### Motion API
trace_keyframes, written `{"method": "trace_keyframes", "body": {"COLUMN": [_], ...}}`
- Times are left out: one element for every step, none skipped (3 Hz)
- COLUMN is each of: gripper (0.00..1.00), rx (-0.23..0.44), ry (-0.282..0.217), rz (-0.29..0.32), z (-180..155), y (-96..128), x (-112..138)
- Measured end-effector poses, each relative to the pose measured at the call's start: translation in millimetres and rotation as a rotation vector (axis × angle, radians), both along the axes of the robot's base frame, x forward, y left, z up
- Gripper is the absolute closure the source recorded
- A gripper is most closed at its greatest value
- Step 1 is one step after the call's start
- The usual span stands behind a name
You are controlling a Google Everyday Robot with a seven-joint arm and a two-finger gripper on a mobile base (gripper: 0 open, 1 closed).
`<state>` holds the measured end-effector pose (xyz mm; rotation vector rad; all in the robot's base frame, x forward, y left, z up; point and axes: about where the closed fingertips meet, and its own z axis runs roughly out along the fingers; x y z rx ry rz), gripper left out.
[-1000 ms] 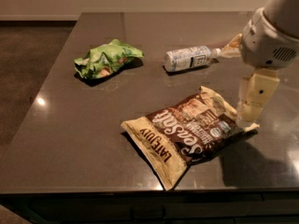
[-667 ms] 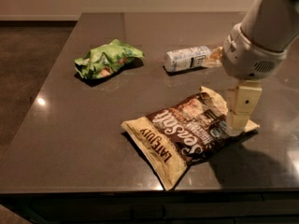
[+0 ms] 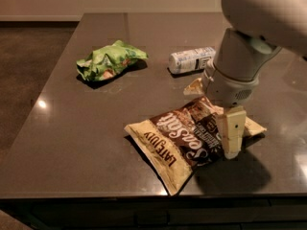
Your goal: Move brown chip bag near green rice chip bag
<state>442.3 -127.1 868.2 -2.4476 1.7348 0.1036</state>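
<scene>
The brown chip bag [image 3: 177, 140] lies flat near the table's front edge, with "Sea Salt" and "LATE JULY" lettering facing up. The green rice chip bag [image 3: 110, 60] lies crumpled at the back left, well apart from it. My gripper [image 3: 231, 150] hangs from the big white arm and points straight down. Its tip is at the brown bag's right part, low on or just above the foil. The arm hides part of the bag's right side.
A clear plastic bottle with a white label [image 3: 192, 60] lies on its side behind the brown bag, next to the arm. The dark table [image 3: 72, 143] has its front edge just below the brown bag. Floor shows at the left.
The arm has moved left and down, from beside the brown bag's right end to over its right part. The bags and bottle have not moved.
</scene>
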Motion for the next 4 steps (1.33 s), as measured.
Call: {"method": "trace_keyframes", "body": {"gripper": [0.25,0.49,0.72,0.95], "rx": [-0.048,-0.074,-0.073,-0.072], "ry": [0.019,0.023,0.025,0.025], "rz": [0.066,0.089,0.091,0.091], "z": [-17.2,-22.4,-19.9,-18.0], "y": [5.0,7.4,11.4,11.4], "x": [-2.9,-3.3,-3.1,-3.1]}}
